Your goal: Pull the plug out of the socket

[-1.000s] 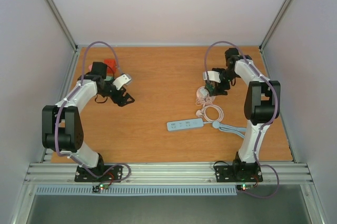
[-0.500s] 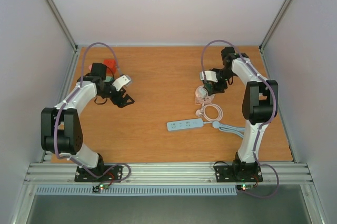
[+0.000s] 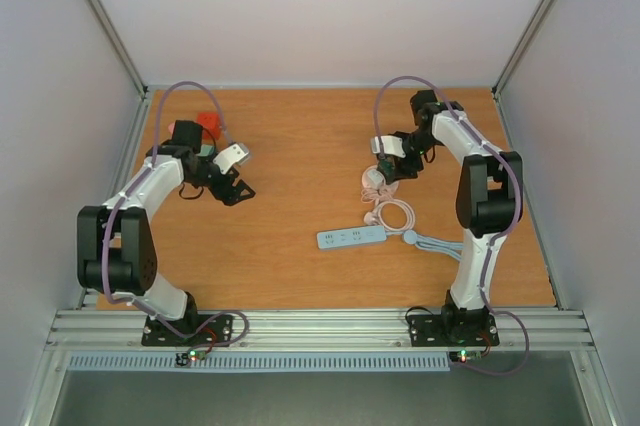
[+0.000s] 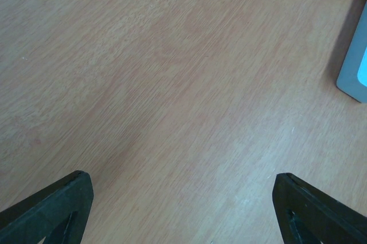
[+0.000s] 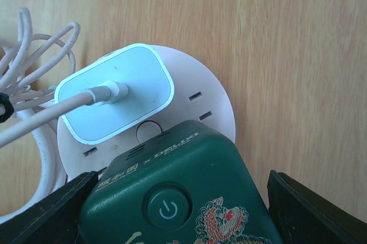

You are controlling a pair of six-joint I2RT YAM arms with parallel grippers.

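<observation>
On the left, the left gripper [image 3: 238, 189] is held wide open over bare table [image 3: 300, 136] with nothing between its fingers. A red thing [image 3: 208, 124] is seen just beside its wrist. It is well apart from the work, and no help is given from where it stands. Between the arms, a power strip [image 3: 352, 237] and a coiled cable [image 3: 397, 214] are laid toward the front. Just behind the coil the round socket [image 5: 212, 101] is found, flat on the wood. Two plugs are seated in it: a white plug [image 5: 114, 92] whose cord is led off to the left, and just beside it a green plug [image 5: 172, 198] with a power button, taken to be the one to be drawn out. The right gripper [image 5: 181, 175] appears clenched on the green plug's two sides, so the step in hand is judged to be the moving of the socket by that plug, leftward toward the middle of the table. The pull is best done straight out along the pins, without tilt, since the socket seems loose and may be lifted with the plug. The white plug and its cord should not be pulled out. Open wood is left behind the socket, but the right wall [image 3: 590, 196] is not far from the arm, so upward room is to be preferred.
</observation>
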